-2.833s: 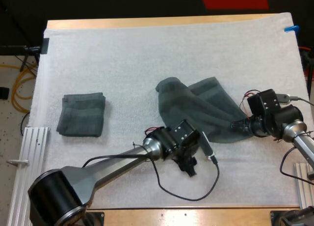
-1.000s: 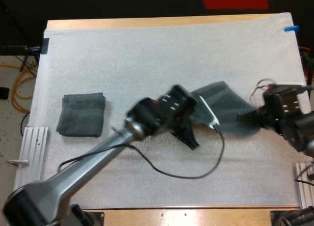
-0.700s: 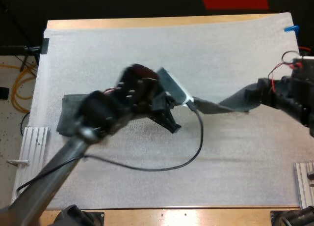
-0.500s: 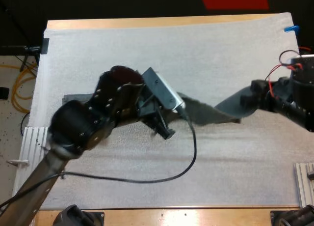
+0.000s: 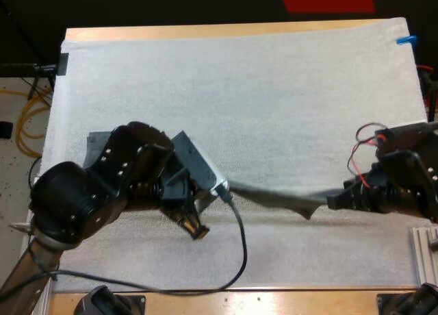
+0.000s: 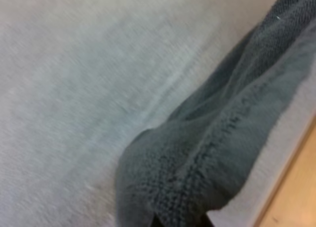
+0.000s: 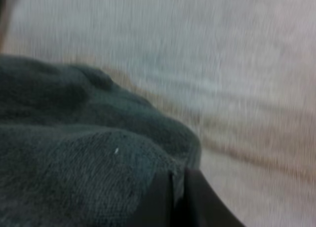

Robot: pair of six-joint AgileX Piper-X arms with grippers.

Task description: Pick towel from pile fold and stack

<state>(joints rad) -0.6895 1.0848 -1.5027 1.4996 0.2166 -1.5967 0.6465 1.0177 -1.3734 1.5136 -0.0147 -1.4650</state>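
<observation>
While my left gripper (image 5: 194, 227) is closed tight on one end of the towel (image 5: 280, 197), dark cloth pressed between its fingers, my right gripper (image 5: 337, 201) is clamped on the opposite end near the right edge of the white mat (image 5: 239, 89). Between them the towel is a narrow band, its long axis running left to right across the near part of the mat, one end pointing at each gripper and a small flap hanging nearer the right one. Beyond the left arm a folded towel (image 5: 94, 138) lies at the mat's left side, partly hidden, and the wooden tabletop (image 5: 205, 31) shows past the far edge.
</observation>
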